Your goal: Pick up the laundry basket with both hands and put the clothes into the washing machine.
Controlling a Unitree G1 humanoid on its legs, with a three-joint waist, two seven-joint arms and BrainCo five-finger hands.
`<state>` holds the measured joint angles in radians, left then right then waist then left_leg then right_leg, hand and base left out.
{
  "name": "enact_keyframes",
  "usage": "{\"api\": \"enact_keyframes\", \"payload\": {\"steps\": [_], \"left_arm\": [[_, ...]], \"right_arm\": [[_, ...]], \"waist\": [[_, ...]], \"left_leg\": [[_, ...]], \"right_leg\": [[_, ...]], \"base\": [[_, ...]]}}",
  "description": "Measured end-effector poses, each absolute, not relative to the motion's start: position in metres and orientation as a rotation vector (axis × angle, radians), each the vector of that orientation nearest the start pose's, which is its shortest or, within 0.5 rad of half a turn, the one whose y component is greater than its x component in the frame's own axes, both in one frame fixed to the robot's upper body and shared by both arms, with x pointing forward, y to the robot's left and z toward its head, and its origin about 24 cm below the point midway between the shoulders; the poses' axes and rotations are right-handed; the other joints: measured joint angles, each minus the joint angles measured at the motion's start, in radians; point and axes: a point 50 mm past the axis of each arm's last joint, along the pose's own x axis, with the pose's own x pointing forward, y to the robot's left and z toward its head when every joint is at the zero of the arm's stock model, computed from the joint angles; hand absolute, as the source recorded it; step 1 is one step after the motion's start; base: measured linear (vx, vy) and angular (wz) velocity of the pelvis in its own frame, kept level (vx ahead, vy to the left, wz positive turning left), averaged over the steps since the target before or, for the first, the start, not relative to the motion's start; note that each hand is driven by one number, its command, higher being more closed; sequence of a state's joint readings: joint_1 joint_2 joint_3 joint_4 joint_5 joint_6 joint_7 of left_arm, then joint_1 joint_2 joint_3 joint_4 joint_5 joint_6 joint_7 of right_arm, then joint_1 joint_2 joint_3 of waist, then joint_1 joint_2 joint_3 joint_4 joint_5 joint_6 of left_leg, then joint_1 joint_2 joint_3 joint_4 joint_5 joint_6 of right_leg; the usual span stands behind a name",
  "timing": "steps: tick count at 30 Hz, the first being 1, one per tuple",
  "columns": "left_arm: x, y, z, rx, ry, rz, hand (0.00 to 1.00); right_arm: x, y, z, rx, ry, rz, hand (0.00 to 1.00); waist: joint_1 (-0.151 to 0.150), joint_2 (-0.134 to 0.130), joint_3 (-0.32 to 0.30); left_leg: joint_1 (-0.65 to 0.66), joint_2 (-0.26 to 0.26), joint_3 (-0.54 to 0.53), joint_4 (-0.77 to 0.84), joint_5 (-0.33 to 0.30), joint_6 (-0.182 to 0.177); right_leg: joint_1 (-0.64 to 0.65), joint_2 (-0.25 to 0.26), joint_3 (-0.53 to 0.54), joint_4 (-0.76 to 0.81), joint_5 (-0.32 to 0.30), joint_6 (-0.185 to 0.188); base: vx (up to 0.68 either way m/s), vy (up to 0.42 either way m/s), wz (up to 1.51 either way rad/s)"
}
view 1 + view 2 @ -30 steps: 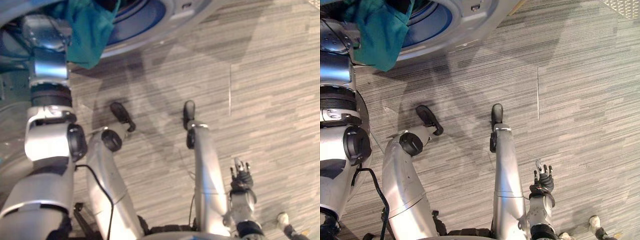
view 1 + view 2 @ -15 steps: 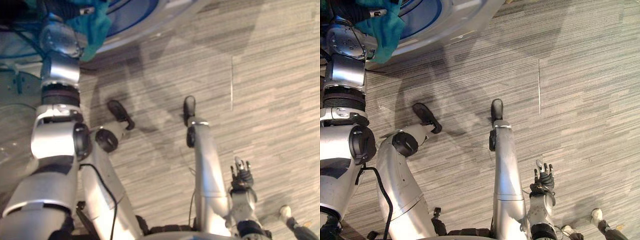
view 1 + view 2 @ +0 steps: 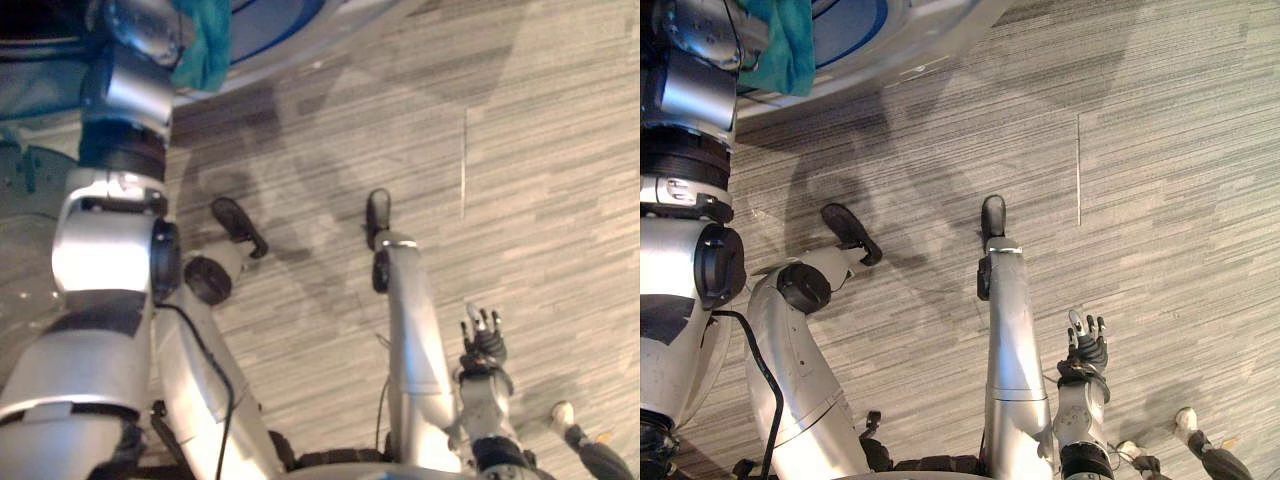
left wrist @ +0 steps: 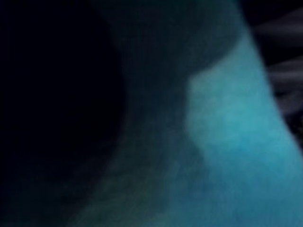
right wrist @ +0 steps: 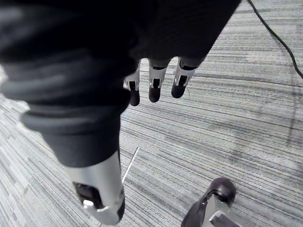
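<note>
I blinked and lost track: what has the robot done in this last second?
The left arm has pushed the teal cloth further up into the washing machine, so less hangs out. The right hand hangs open by its side, as before.

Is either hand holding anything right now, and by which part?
Right hand: nothing, fingers straight above the floor. Left hand: cannot tell; it is hidden up by the teal cloth at the washing machine opening.
</note>
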<state>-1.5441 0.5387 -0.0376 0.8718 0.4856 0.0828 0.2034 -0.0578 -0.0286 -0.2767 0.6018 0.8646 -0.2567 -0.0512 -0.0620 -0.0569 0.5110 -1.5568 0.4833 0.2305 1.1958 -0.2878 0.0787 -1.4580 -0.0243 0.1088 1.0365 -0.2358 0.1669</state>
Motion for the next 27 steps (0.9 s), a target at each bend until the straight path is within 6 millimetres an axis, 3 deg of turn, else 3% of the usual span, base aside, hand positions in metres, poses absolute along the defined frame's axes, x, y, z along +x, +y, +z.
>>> {"api": "enact_keyframes", "payload": {"steps": [1,2,3,5,6,7,12,15,16,27], "left_arm": [[0.37,0.198,0.431,0.773,-0.699,0.533,1.0],[0.352,0.19,0.465,0.694,-0.812,0.537,1.0],[0.341,0.187,0.48,0.669,-0.867,0.543,1.0],[0.29,0.18,0.532,0.566,-1.119,0.596,1.0],[0.274,0.181,0.543,0.537,-1.187,0.611,1.0],[0.258,0.185,0.549,0.483,-1.308,0.656,1.0],[0.25,0.198,0.55,0.345,-1.339,0.687,1.0],[0.25,0.2,0.549,0.349,-1.342,0.717,1.0],[0.249,0.201,0.549,0.361,-1.343,0.739,0.0],[0.264,0.198,0.543,0.51,-1.264,0.785,0.0]], "right_arm": [[0.217,-0.23,-0.062,0.821,0.181,-0.632,0.0],[0.217,-0.231,-0.063,0.822,0.18,-0.633,0.0],[0.217,-0.231,-0.063,0.823,0.179,-0.634,0.0],[0.215,-0.234,-0.063,0.837,0.17,-0.651,0.0],[0.215,-0.236,-0.063,0.839,0.167,-0.658,0.0],[0.215,-0.237,-0.062,0.841,0.158,-0.662,0.0],[0.207,-0.251,-0.064,0.877,0.129,-0.745,0.0],[0.206,-0.256,-0.061,0.879,0.103,-0.761,0.0],[0.206,-0.258,-0.06,0.88,0.093,-0.767,0.0],[0.204,-0.26,-0.061,0.877,0.102,-0.793,0.0]], "waist": [[-0.002,0.0,0.0],[-0.008,0.0,0.0],[-0.01,0.0,0.0],[-0.012,0.0,0.0],[-0.012,0.0,0.0],[-0.023,-0.001,0.001],[-0.034,0.0,0.002],[-0.033,0.001,0.002],[-0.032,0.001,0.002],[-0.029,0.001,0.002]], "left_leg": [[0.0,-0.001,0.001,0.001,0.0,0.0],[0.0,-0.006,0.003,0.005,0.0,0.0],[0.0,-0.008,0.005,0.007,0.0,0.0],[0.001,-0.009,0.005,0.011,-0.002,-0.003],[0.002,-0.009,0.005,0.012,-0.003,-0.004],[0.002,-0.01,0.005,0.013,-0.003,-0.005],[0.002,-0.003,0.006,0.036,-0.008,0.014],[0.002,0.003,0.012,0.047,-0.011,0.02],[0.002,0.005,0.017,0.05,-0.012,0.021],[-0.001,0.007,0.015,0.061,-0.017,0.024]], "right_leg": [[-0.002,-0.002,0.0,0.008,-0.001,-0.001],[-0.008,-0.01,0.001,0.018,-0.004,-0.002],[-0.011,-0.012,0.003,0.025,-0.006,-0.002],[-0.016,-0.013,0.005,0.035,-0.011,-0.006],[-0.016,-0.013,0.004,0.035,-0.012,-0.007],[-0.016,-0.013,0.003,0.035,-0.012,-0.007],[-0.016,-0.012,0.003,0.048,-0.012,-0.006],[-0.025,-0.013,0.004,0.06,-0.012,-0.006],[-0.031,-0.013,0.007,0.064,-0.011,-0.005],[-0.032,-0.013,0.007,0.071,-0.011,-0.005]], "base": [[-0.04,0.018,0.12],[-0.04,0.018,0.12],[-0.06,0.02,0.11],[-0.06,0.016,0.02],[-0.07,0.019,-0.01],[-0.05,0.017,-0.01],[-0.04,0.025,-0.05],[-0.05,0.022,-0.03],[-0.07,0.02,-0.03],[-0.06,0.023,-0.01]]}}
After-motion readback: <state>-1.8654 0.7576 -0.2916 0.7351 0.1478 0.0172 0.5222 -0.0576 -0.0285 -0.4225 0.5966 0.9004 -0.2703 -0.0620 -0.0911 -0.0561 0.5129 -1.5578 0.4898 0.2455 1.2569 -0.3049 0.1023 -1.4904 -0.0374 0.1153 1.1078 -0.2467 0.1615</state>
